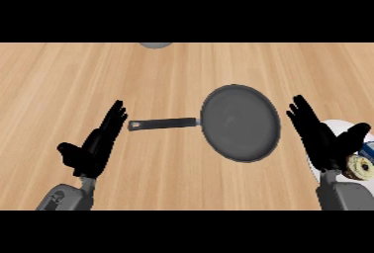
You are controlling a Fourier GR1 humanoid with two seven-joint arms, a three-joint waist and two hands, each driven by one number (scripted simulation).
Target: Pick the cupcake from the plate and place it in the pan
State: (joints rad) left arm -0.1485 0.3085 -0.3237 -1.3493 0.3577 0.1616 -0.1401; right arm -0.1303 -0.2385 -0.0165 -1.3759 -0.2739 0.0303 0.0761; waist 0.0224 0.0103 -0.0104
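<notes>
Nothing done yet: cupcake (359, 167) sits on its plate (337, 126), pan (241, 122) empty, my right hand (320, 137) open, holding nothing.

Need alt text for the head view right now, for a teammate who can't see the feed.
An empty grey pan lies mid-counter, handle pointing left; the cupcake sits on a white plate at the right edge, partly hidden behind the open right robot hand. The left robot hand is open at lower left, holding nothing. A grey object peeks in at the top edge.
</notes>
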